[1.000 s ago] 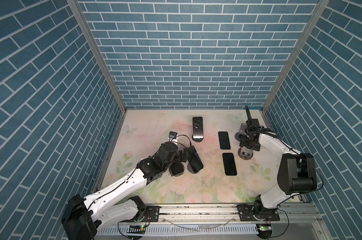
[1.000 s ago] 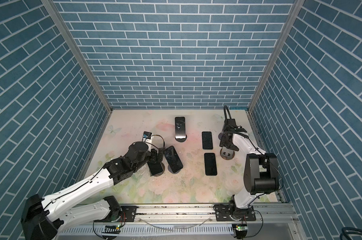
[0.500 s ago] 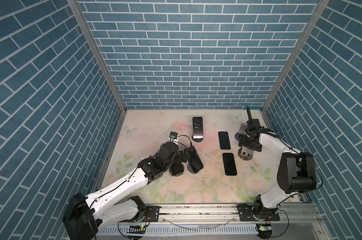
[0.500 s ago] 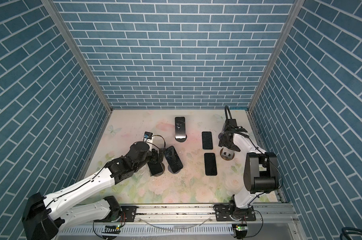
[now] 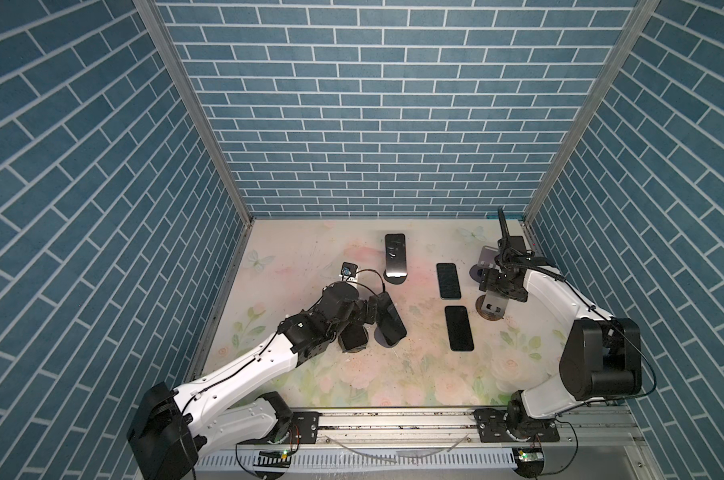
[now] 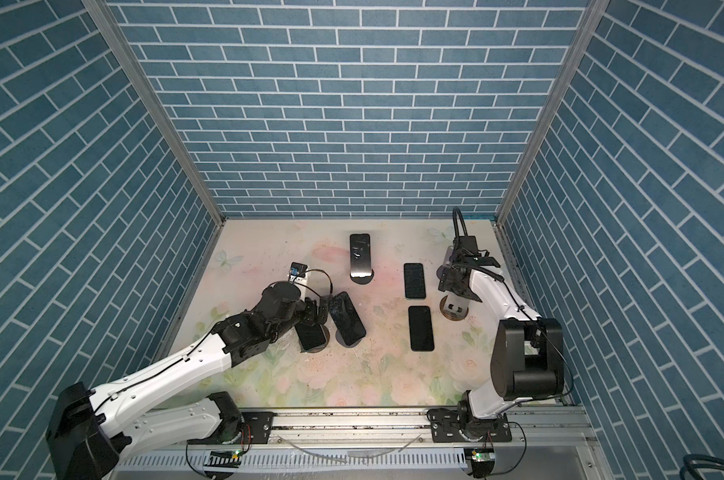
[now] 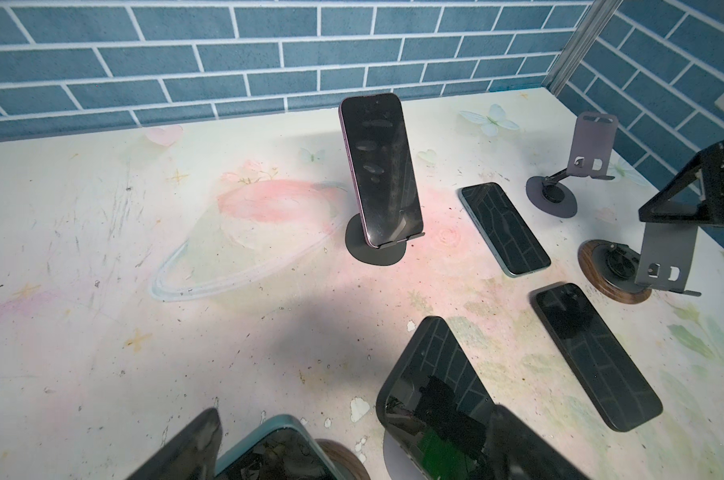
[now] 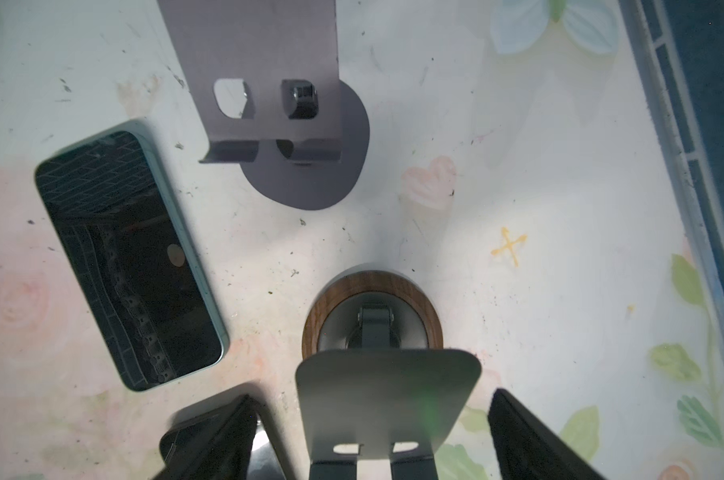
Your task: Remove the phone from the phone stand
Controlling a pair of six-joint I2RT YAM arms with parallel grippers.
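A black phone [image 5: 390,319] leans back on its round-based phone stand [image 7: 393,457] left of centre, just beside a teal-edged phone [image 5: 354,337] propped on a wood-rimmed stand [image 7: 337,451]. A third phone [image 5: 395,257] stands nearly upright on a dark stand [image 5: 395,277] farther back, while two more phones [image 5: 449,280] lie flat near two empty stands [image 5: 492,308] at right.

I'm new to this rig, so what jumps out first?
A dark phone leans on a black stand at the back middle of the floral table. Right of centre lie a far flat phone and a near flat phone, beside the right arm's fingers, open on either side of an empty stand.
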